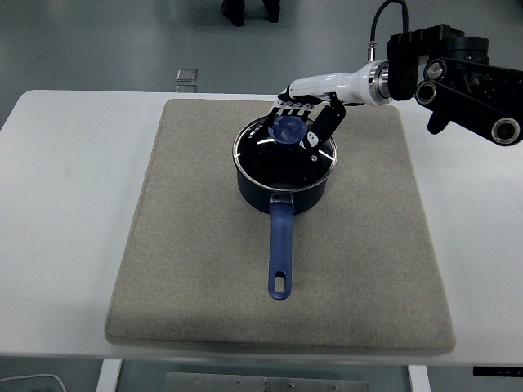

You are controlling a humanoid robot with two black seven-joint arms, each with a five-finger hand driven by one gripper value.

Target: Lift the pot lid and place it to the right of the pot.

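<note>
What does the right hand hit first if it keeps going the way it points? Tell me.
The right hand points down and left at the knob of the lid, so the knob comes first. Its fingers look curled around the knob, but depth is unclear, so contact is uncertain.

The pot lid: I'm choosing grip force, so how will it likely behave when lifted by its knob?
The pot lid looks like glass in a metal rim, so probably rigid and fairly heavy for its size, and breakable if dropped. Its blue knob looks smooth and rounded, so it may slip in the right hand. Held at the centre, it should hang roughly level, though it may swing.
</note>
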